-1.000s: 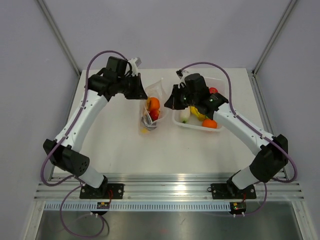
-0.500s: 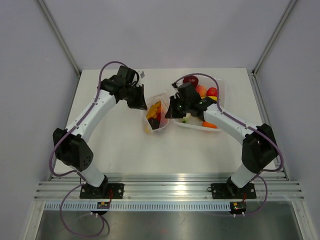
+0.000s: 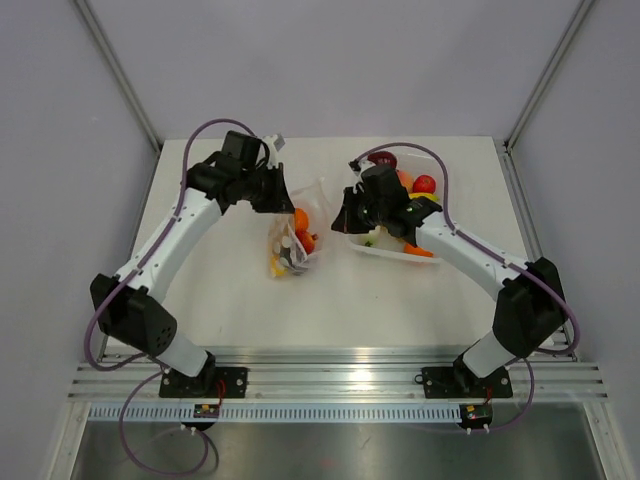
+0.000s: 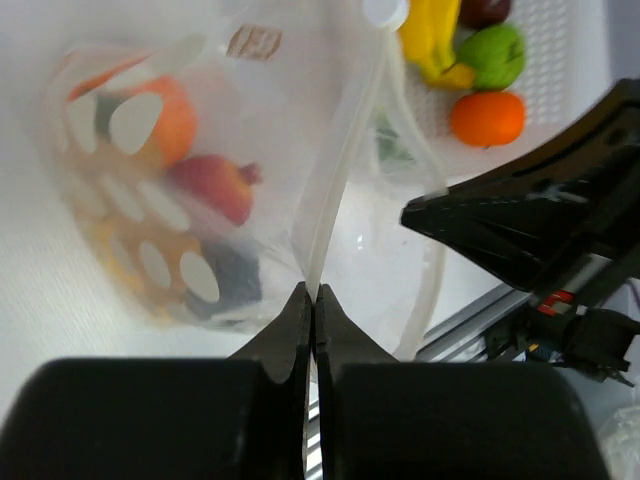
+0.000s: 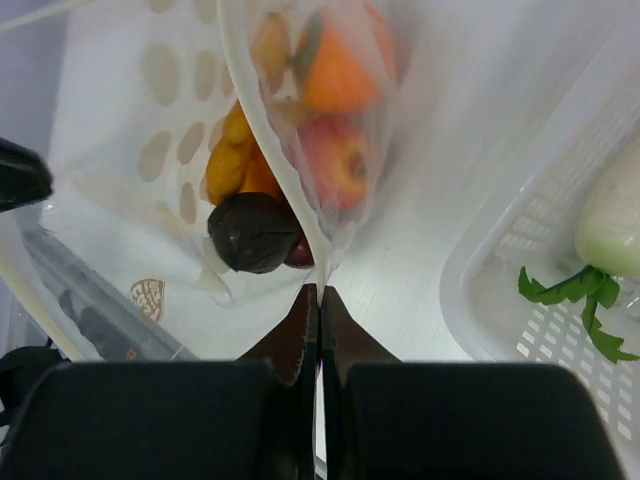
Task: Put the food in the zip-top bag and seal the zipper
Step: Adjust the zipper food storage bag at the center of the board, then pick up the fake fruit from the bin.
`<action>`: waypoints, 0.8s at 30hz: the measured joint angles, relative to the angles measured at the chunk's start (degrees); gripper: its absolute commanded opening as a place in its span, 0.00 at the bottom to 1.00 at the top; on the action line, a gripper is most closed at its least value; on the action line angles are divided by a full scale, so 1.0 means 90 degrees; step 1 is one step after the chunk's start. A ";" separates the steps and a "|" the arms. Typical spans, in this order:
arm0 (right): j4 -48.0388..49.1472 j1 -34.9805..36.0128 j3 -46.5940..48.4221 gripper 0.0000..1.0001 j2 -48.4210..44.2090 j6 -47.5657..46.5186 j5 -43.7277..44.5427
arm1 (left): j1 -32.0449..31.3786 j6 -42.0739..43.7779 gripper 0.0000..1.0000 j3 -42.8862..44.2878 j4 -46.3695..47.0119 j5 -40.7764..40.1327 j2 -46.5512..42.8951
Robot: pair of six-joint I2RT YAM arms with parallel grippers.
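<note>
Top view: the zip-top bag point(image 3: 290, 238) hangs above the table between the two arms. Its mouth end is toward the far side and its loaded belly sags toward the arm bases. The left gripper point(image 3: 277, 192) is at the bag's left upper corner and the right gripper point(image 3: 343, 214) is at its right edge, so the mouth spans roughly left to right between them. The white tray point(image 3: 380, 250) sits just beyond the right gripper and holds loose food, including a red piece point(image 3: 425, 184). The right arm is plainly the nearer one to it.

Left wrist view: the jaws are pressed together on the bag's edge. The zipper point(image 4: 345, 170) runs straight away from the fingertips toward the tray. An orange fruit point(image 4: 165, 115) and a red fruit point(image 4: 212, 188) are inside the bag, to the left of that strip.

Right wrist view: the fingers are closed, and the bag's rim seems to be nipped at their tips. A dark purple piece point(image 5: 253, 232) and a red apple point(image 5: 338, 160) hang in the bag just ahead. A white radish point(image 5: 610, 215) lies in the tray to the right.

Any sealing stroke would likely have to follow the line between the two pinches.
</note>
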 measured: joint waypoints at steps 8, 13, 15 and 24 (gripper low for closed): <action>-0.0226 0.0000 -0.0180 0.41 0.0117 -0.0070 0.0056 | 0.0002 -0.0024 0.00 -0.0338 -0.0002 0.0265 0.0469; -0.0386 0.0000 -0.0160 0.76 -0.0274 -0.0204 0.0342 | 0.0002 -0.0029 0.00 -0.0204 0.0073 0.0440 0.0437; -0.0457 0.0000 -0.0155 0.83 -0.0551 -0.0260 0.0527 | 0.0002 -0.0056 0.00 -0.0197 0.0092 0.0508 0.0437; -0.0566 -0.0143 -0.0165 0.81 -0.1700 -0.0364 0.1802 | 0.0000 -0.0146 0.00 -0.0158 0.0202 0.0828 0.0449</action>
